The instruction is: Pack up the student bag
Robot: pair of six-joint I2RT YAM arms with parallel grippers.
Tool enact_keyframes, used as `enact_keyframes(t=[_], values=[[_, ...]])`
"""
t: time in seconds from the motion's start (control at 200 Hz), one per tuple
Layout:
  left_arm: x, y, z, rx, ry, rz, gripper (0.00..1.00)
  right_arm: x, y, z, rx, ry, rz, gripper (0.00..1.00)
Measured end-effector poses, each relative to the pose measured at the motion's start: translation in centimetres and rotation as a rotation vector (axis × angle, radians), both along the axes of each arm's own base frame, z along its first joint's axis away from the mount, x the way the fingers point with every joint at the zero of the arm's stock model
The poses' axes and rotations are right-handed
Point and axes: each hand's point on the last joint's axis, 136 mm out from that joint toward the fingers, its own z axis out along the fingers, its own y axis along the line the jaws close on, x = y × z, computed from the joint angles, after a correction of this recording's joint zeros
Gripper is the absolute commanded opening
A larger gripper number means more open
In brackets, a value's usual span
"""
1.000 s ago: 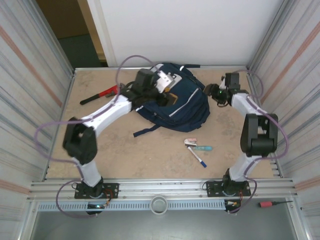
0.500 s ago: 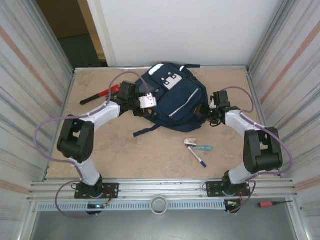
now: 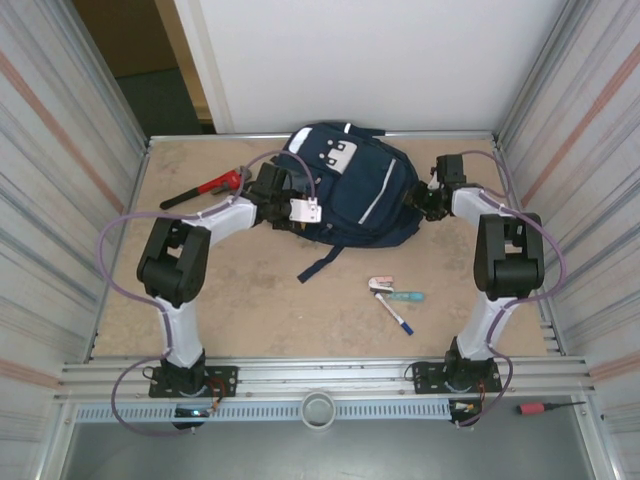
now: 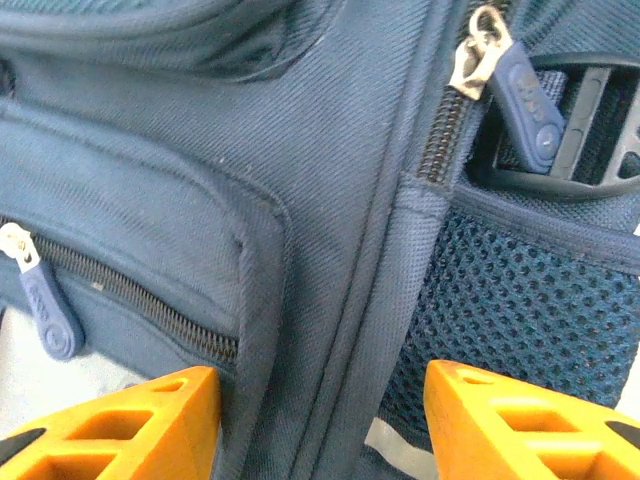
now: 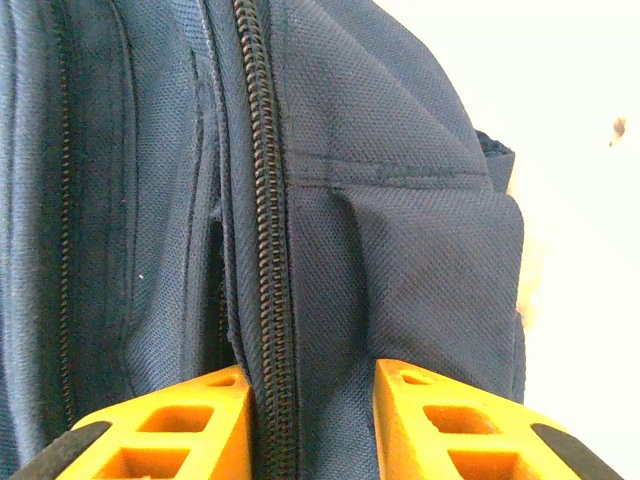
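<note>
At the far centre of the table [image 3: 250, 290], the large navy-blue fabric backpack [image 3: 365, 195] lies front-up. Its long axis runs far-left to near-right, with the white-patched pocket at the far left. The right gripper [image 5: 312, 385] pinches the zipper seam. The left gripper [image 4: 320, 390] straddles a fabric seam, its grip indeterminate.

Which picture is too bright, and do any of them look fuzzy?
Right wrist view: the table beside the student bag is blown out almost white. Left wrist view: sharp, with the bag's weave and zip teeth clear. Top view: evenly lit, but the small pens look soft.

We see a tan table [image 3: 250, 300] carrying the student bag [image 3: 350, 190] far-centre, a red wrench [image 3: 200, 189] far-left, and pens [image 3: 397, 315] lying apart, nearer.
</note>
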Motion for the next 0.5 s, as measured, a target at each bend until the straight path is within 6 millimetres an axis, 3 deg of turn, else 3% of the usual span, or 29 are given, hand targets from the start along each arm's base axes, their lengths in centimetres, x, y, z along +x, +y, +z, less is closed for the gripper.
enact_keyframes(t=[0.095, 0.286, 0.416, 0.501], values=[[0.0, -0.6, -0.5, 0.012, -0.009, -0.014, 0.49, 0.7, -0.3, 0.8, -0.011, -0.009, 0.010, 0.43], [0.6, -1.2, -0.6, 0.010, -0.042, -0.006, 0.21, 1.1, -0.7, 2.6, -0.043, -0.037, 0.024, 0.58], [0.7, -1.2, -0.5, -0.017, -0.039, 0.017, 0.13, -1.8, -0.4, 4.1, -0.056, -0.055, 0.025, 0.60], [0.4, -1.2, -0.5, -0.043, -0.035, 0.038, 0.09, -4.3, 1.6, 5.9, -0.052, -0.095, 0.066, 0.61]])
